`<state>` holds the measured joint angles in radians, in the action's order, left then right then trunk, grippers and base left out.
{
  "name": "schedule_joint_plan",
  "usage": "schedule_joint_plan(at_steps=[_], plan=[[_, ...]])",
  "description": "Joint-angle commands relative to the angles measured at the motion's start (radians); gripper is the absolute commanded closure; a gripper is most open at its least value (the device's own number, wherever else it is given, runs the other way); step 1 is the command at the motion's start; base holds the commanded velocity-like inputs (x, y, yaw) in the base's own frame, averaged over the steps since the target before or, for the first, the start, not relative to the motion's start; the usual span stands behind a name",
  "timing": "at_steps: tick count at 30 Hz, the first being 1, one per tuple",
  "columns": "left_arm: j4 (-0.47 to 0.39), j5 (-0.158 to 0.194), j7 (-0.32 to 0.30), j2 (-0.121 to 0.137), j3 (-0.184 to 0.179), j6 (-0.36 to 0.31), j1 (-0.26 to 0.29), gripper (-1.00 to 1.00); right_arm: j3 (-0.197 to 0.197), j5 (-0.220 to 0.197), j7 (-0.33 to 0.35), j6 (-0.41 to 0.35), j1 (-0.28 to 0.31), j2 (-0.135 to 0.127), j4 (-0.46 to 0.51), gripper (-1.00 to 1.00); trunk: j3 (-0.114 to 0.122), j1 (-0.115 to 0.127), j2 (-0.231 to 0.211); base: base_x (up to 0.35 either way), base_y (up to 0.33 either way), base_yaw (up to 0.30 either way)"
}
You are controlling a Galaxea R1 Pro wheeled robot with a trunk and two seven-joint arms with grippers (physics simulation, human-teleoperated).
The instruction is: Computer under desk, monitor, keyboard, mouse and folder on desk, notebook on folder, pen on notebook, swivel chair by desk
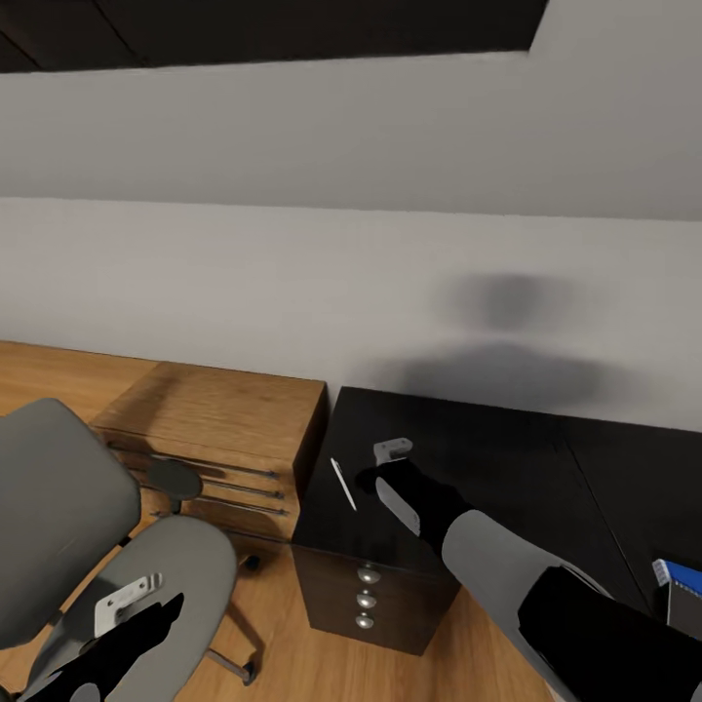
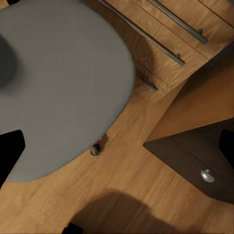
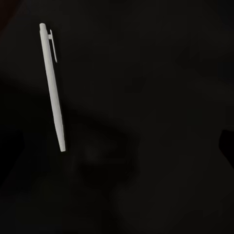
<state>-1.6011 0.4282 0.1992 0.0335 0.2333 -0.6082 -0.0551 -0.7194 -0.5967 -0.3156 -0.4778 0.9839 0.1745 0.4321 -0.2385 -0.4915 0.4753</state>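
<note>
The pen (image 1: pixel 342 484), thin and white, lies flat on the black worktop (image 1: pixel 507 458) near its left end, just beside the right claw (image 1: pixel 382 470), which hovers over it with its fingers apart. The folder (image 1: pixel 680 575) is cut off at the frame's right edge. The left claw (image 1: pixel 132 606) hangs above the swivel chair (image 1: pixel 117 556) seat; whether it is spread I cannot tell.

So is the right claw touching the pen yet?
Apart. The head view shows bare desk between the pen and the right claw.
</note>
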Motion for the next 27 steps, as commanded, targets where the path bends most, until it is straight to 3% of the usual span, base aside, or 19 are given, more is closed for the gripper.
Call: schedule_joint_plan(at_steps=[1,7,19,27], plan=[[-0.002,0.011,0.008,0.001,0.000,-0.004,0.000,-1.00,-0.008,-0.009,-0.007,-0.002,0.001,0.000,0.001,-1.00,-0.002,-0.001,0.002,0.023,0.000,0.000],[-0.003,0.013,0.008,0.002,0.006,-0.005,0.000,-1.00,-0.012,-0.008,-0.006,0.001,0.001,0.000,0.002,-1.00,-0.003,-0.001,0.002,0.009,0.000,0.043],[-0.003,0.015,0.008,0.002,0.014,-0.006,0.000,-1.00,-0.013,-0.008,-0.004,0.001,0.001,0.000,0.002,-1.00,-0.016,-0.001,0.002,0.006,0.000,0.182],[-0.003,0.015,0.008,0.002,0.012,-0.005,0.000,-1.00,-0.018,-0.008,0.015,0.001,0.001,0.000,0.002,-1.00,-0.025,-0.001,0.002,0.193,0.000,0.190]])
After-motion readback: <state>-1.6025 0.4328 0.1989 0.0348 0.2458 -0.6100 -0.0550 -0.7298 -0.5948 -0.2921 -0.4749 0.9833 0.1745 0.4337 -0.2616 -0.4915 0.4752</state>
